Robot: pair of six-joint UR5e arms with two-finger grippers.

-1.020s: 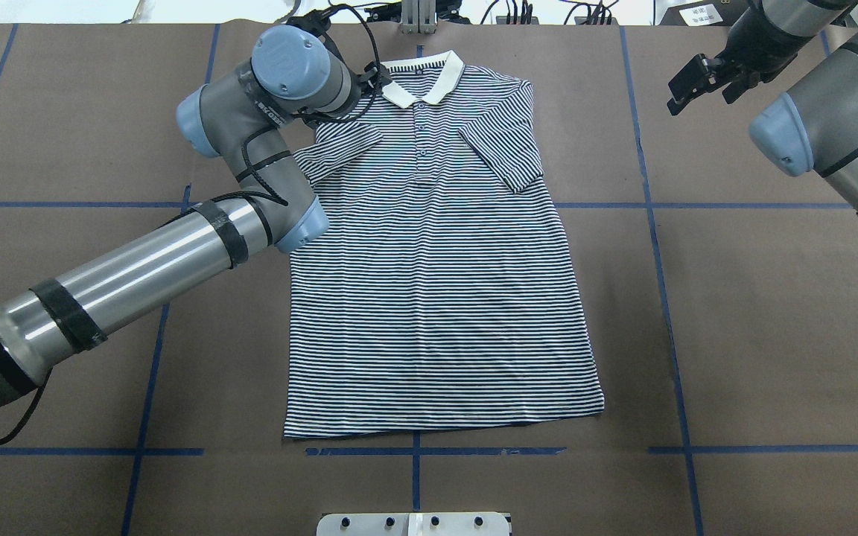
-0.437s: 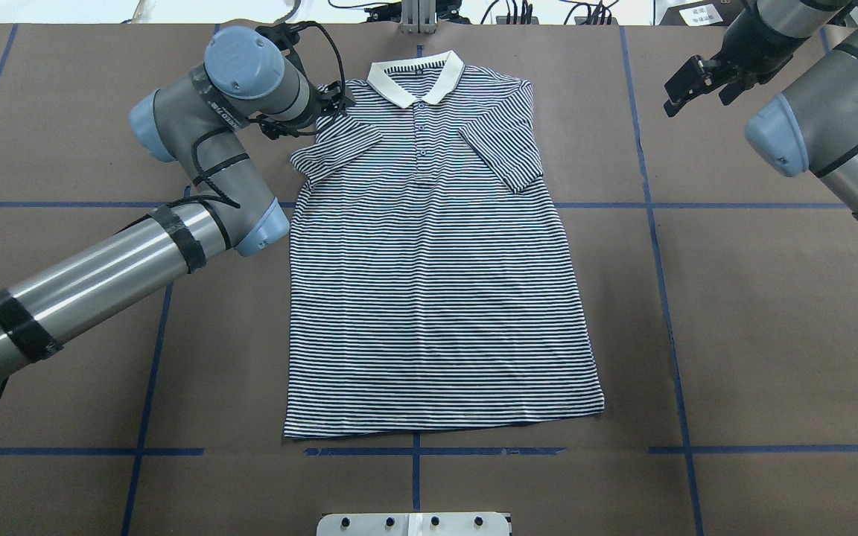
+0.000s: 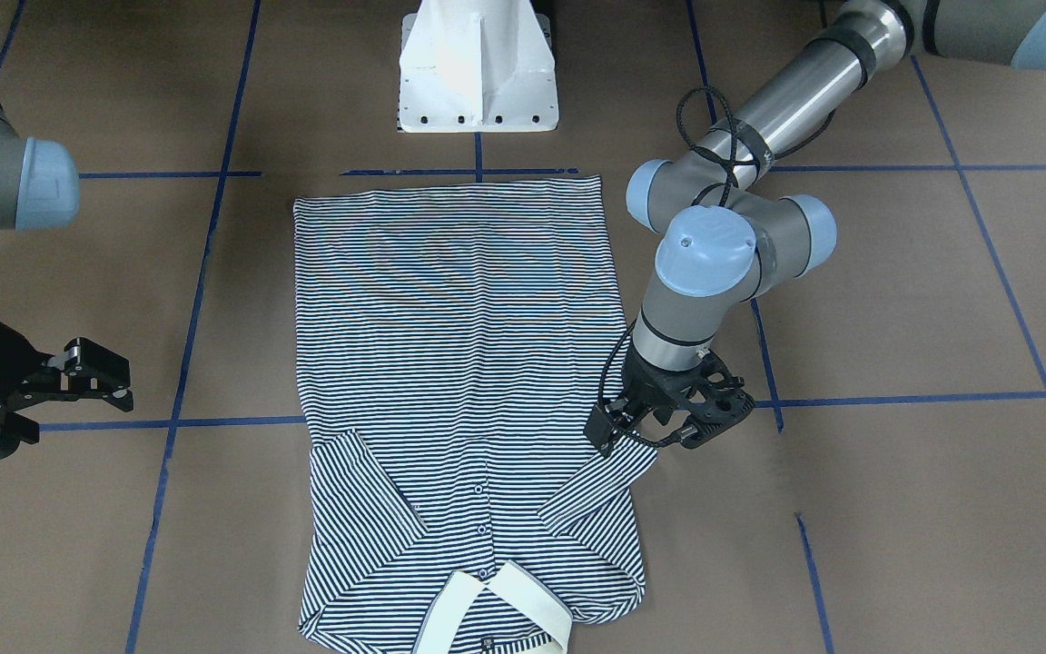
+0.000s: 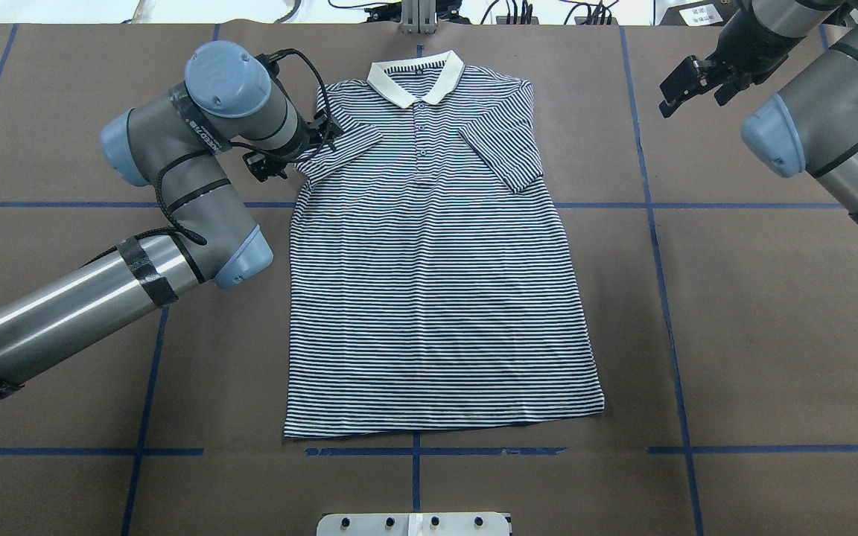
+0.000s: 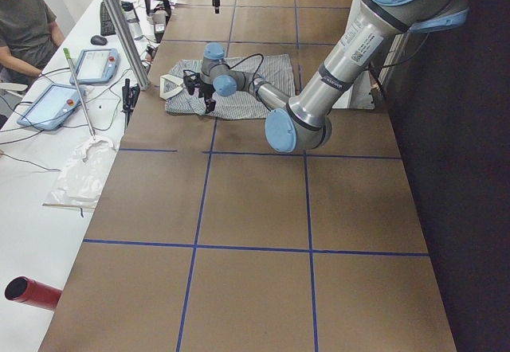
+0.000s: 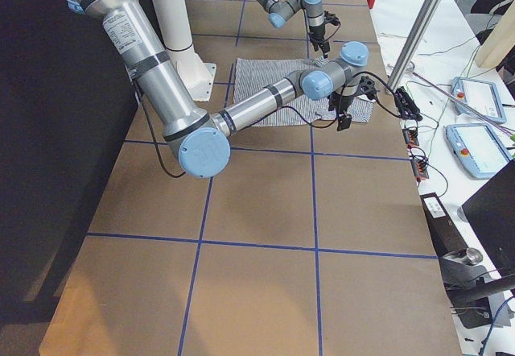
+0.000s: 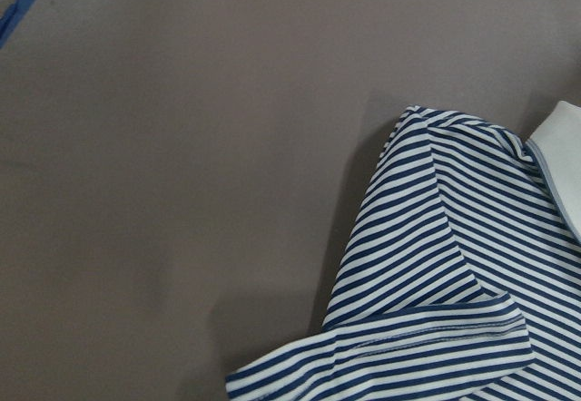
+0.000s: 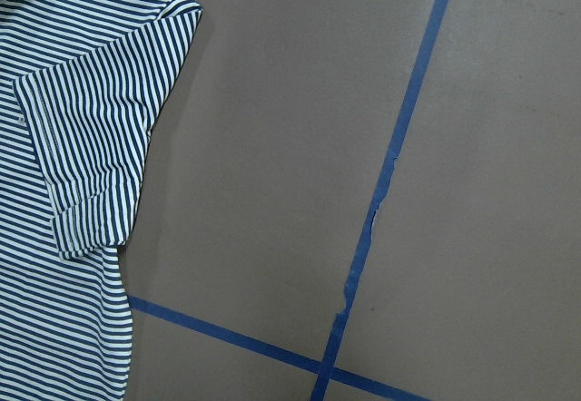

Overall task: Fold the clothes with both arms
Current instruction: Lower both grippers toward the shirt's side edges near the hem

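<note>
- Your polo shirt [image 4: 436, 298] lies flat and face up on the surface [image 4: 734, 298]. Both sleeves are folded in just below the collar [image 4: 415, 78], and the hem is at the end farthest from it.
- The left claw [image 4: 291, 152] hangs spread open and empty just beside the folded sleeve [image 4: 339, 145], to one side of the collar. If it dips or swings inward, it could snag that sleeve's edge and undo the fold.
- The right claw [image 4: 690, 85], also open and empty, sits well off the collar's other side. A late or uneven grasp there would likely skew the next fold.
</note>
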